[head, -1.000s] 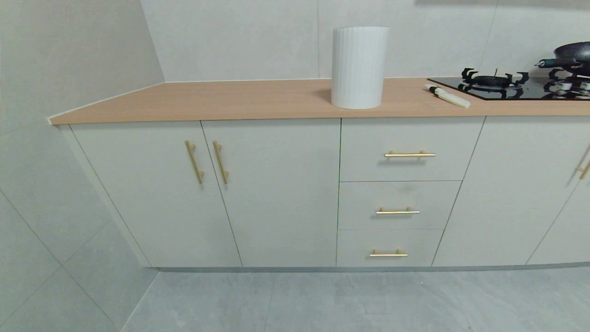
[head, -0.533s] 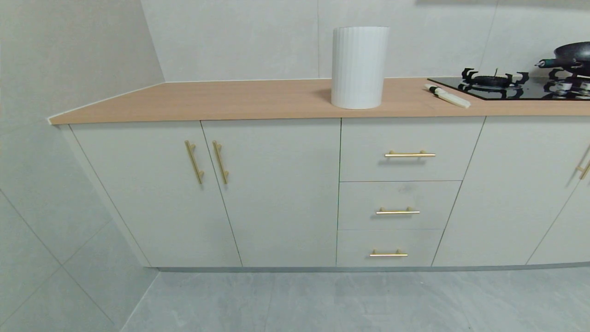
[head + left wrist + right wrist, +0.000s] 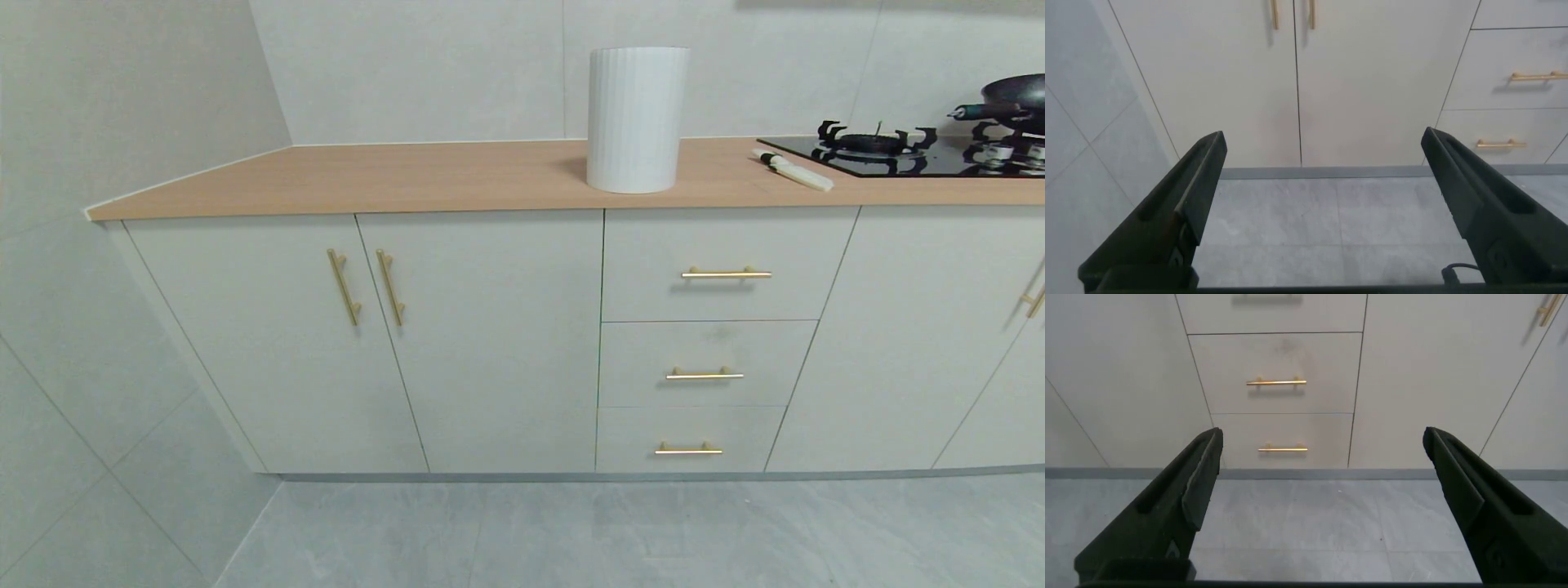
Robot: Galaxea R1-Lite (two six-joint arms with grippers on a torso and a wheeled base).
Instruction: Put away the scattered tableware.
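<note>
**Position of the work item.** One slim cream-coloured utensil with a dark end lies flat on the light wooden tabletop, towards its right part and close to the front edge. It rests just beside the left border of the black glass gas hob. Its long axis runs diagonally, dark end towards the back wall and pale end towards the front edge. The exact type of utensil cannot be determined.

**Claws.** The left claw has its fingers spread wide apart and holds nothing. It faces the foot of the pale double cabinet doors. The right claw is likewise spread and unloaded, and faces the two lower drawers with brass bar handles. Both sit low, well below the tabletop.

**Governing relation.** The utensil lies above the claws and to the right, so the right arm is judged the nearer one. A grasp across the handle would need the claw turned square to the diagonal axis.

**Surroundings.** A tall white ribbed cylindrical container stands left of the utensil, near but apart, and is the likely storage point. The hob grates and a dark pan limit clearance on the right.
</note>
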